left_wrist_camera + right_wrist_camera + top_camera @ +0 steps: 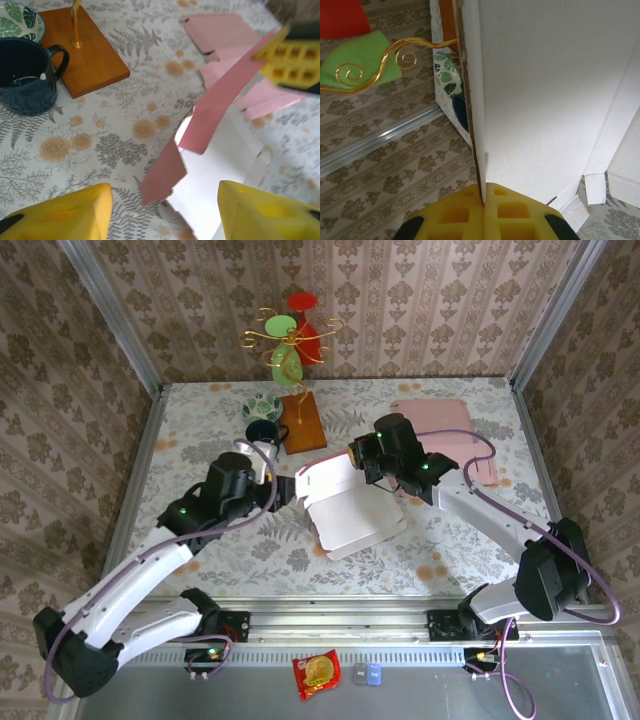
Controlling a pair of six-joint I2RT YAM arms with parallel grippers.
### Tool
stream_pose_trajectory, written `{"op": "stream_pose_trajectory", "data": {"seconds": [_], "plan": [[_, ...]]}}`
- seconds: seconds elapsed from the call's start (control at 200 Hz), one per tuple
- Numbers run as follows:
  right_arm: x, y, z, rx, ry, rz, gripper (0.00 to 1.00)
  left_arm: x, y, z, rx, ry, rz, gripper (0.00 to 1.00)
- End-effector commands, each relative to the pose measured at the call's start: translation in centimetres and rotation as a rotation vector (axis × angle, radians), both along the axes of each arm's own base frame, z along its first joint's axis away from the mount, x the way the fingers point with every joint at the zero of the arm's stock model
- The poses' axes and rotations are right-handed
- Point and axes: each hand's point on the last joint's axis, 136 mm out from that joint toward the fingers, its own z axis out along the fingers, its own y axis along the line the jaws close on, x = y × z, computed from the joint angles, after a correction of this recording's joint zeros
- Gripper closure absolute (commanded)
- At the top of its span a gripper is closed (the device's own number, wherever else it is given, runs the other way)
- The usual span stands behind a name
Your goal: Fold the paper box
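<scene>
The paper box [350, 512], pink outside and white inside, lies half-unfolded at the table's middle with one panel raised. My right gripper [362, 462] is shut on that raised panel's edge; in the right wrist view its yellow pads [465, 215] pinch the white panel [550, 90] upright. My left gripper [285, 492] is at the box's left side and stands open. In the left wrist view, its yellow fingers [70, 215] flank a pink corner flap [165, 172] without touching it. The right gripper's pads [292, 62] hold the pink panel above.
A dark blue mug [263, 431], a leaf-patterned bowl [262, 403] and a wooden base [303, 420] carrying a gold wire ornament stand behind the left gripper. A second flat pink box [440, 425] lies at the back right. Below the table's near edge lies a red snack packet [316, 673].
</scene>
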Motion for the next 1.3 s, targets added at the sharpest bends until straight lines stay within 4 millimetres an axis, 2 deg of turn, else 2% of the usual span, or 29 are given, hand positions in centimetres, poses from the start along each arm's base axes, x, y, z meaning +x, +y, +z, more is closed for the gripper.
{"op": "stream_pose_trajectory", "data": {"seconds": [0.0,0.08,0.2,0.295,0.51,0.65,0.78,0.94,1.14,1.21,1.29], "plan": [[0.9,0.1,0.4,0.009,-0.023,-0.035,1.0,-0.3,0.1,2.2,-0.117,0.11,0.027,0.4],[0.8,0.3,0.0,0.004,-0.011,-0.031,1.0,0.7,-0.6,2.8,-0.188,0.208,0.056,0.46],[0.9,0.4,-0.2,0.005,-0.007,-0.033,1.0,2.1,-3.1,3.4,-0.276,0.343,0.094,0.49],[1.0,0.5,-0.5,0.006,-0.004,-0.035,1.0,2.5,-3.2,2.7,-0.275,0.426,0.205,0.47],[1.2,0.7,-0.6,0.008,-0.003,-0.031,1.0,2.2,-3.2,0.5,-0.293,0.597,0.38,0.51],[1.1,0.7,-0.6,0.013,-0.004,-0.029,1.0,2.7,-5.1,0.2,-0.332,0.628,0.367,0.52],[1.0,0.7,-0.7,0.015,-0.002,-0.03,1.0,2.7,-5.4,-1.0,-0.293,0.652,0.38,0.52],[0.9,0.9,-0.7,0.024,-0.001,-0.026,1.0,3.8,-6.5,-1.2,-0.323,0.64,0.363,0.56],[0.9,1.0,-0.6,0.03,-0.007,-0.024,1.0,4.2,-7.6,-1.7,-0.338,0.651,0.338,0.68],[0.9,0.9,-0.7,0.032,-0.008,-0.024,1.0,4.2,-7.6,-1.8,-0.335,0.652,0.334,0.7],[0.8,0.9,-1.0,0.029,-0.009,-0.023,1.0,4.2,-6.2,-1.6,-0.305,0.633,0.361,0.71]]}}
